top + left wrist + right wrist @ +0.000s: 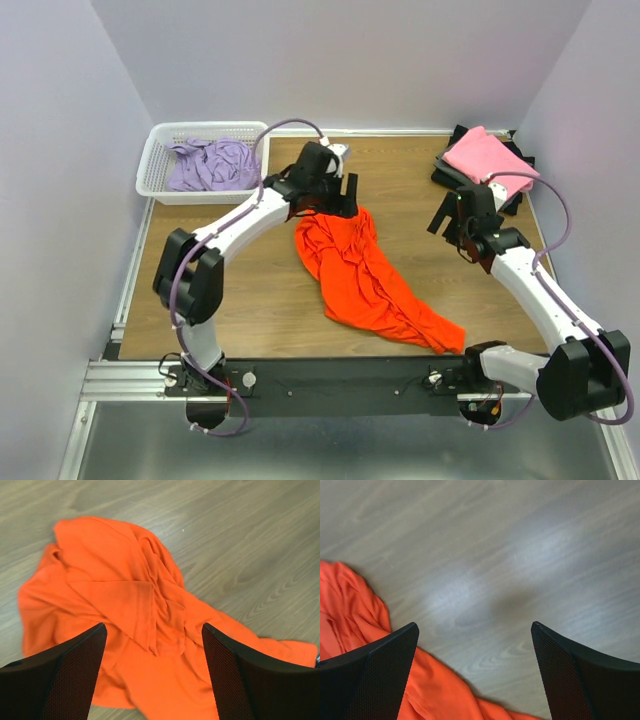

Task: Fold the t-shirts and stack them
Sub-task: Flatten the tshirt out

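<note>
Orange t-shirt (pixel 360 275) lies crumpled mid-frame on the counter (pixel 250 300); left claw (pixel 154 630) gapes above it, right claw (pixel 475 627) gapes alongside. Pinching several bunched layers together could twist it further.

An orange shirt (pixel 365 275) lies beneath the left gripper (pixel 154 626); a lavender shirt (pixel 210 165) fills the white lattice basket (pixel 152 172) beside it; a pink shirt (pixel 488 158) tops black shirts (pixel 447 171) beyond the right gripper (pixel 474 624).

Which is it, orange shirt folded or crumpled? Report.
Crumpled: the orange t-shirt lies bunched in loose creases on the table, not folded.
</note>
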